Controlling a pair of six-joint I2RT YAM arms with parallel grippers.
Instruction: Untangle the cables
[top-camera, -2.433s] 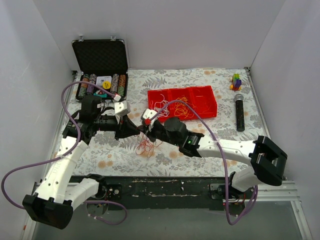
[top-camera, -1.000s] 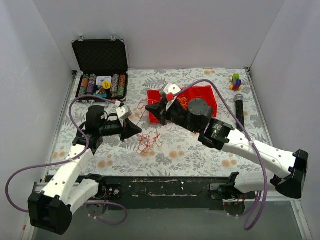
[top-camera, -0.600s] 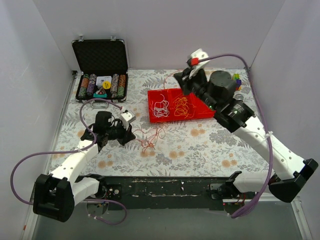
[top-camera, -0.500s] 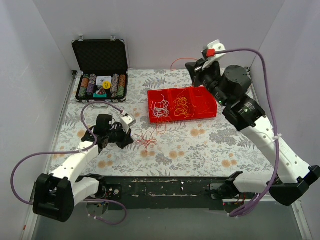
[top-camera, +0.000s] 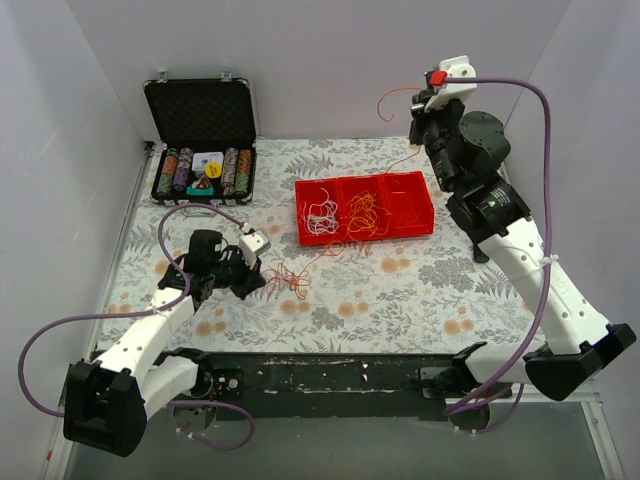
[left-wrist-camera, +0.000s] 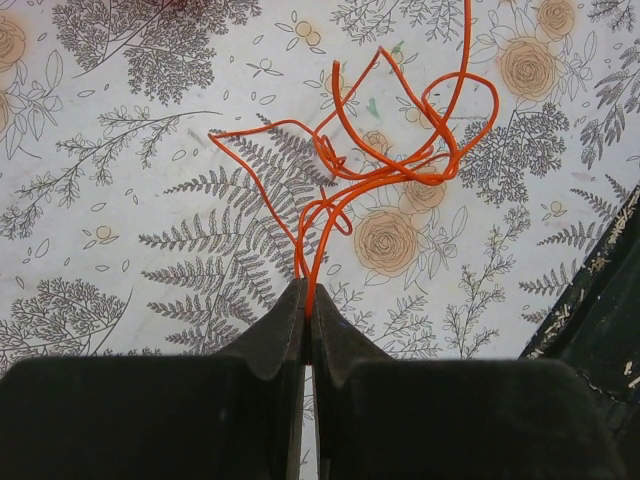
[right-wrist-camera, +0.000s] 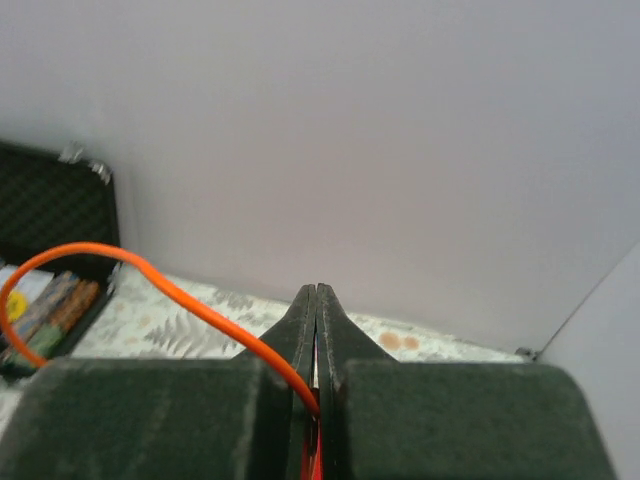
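A tangle of red cable (top-camera: 290, 283) lies on the floral table, left of centre. My left gripper (top-camera: 263, 281) is low at its left side, shut on two strands of it. In the left wrist view the strands enter the closed tips of the left gripper (left-wrist-camera: 305, 296) and the red tangle (left-wrist-camera: 392, 168) spreads out beyond. My right gripper (top-camera: 414, 112) is raised high at the back right, shut on one red strand (top-camera: 405, 160) that runs down toward the tangle. In the right wrist view the right gripper (right-wrist-camera: 316, 296) pinches the red strand (right-wrist-camera: 150, 271).
A red bin (top-camera: 416, 222) at the back centre holds white cables (top-camera: 320, 213) and orange-yellow cables (top-camera: 362, 212). An open black case (top-camera: 200, 112) with poker chips stands at the back left and also shows in the right wrist view (right-wrist-camera: 45, 200). White walls enclose the table.
My right gripper has swung from the table's middle up to the back right, drawing a red strand out. My left gripper has dropped to the table, now gripping the tangle.
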